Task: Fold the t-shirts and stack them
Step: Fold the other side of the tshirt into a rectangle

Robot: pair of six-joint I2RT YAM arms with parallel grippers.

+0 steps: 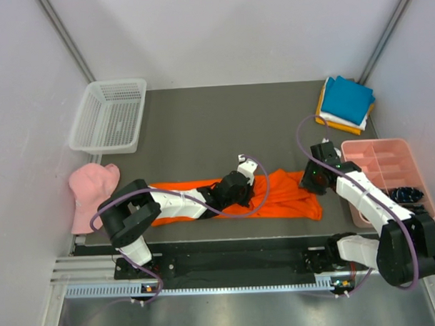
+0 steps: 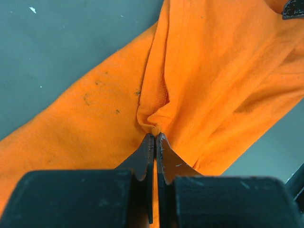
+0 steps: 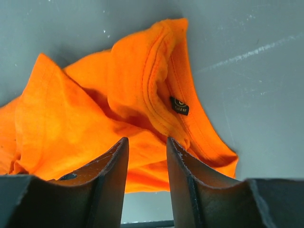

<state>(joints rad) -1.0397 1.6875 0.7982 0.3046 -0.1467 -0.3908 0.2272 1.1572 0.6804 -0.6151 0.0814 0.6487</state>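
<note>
The left gripper [image 2: 155,137] is clenched on a raised pleat of the orange shirt [image 2: 213,71], about midway along it. The right gripper [image 3: 147,148] is poised just above the collar end with jaws parted and nothing between them. The shirt is laid in a crumpled band along the near edge of the bench [image 1: 202,120], long axis left to right, so the collar end is judged best taken by the right arm; the folded stack [image 1: 346,101] is seen at the far right corner.

Bright, even light; soft shadows; sharp focus
</note>
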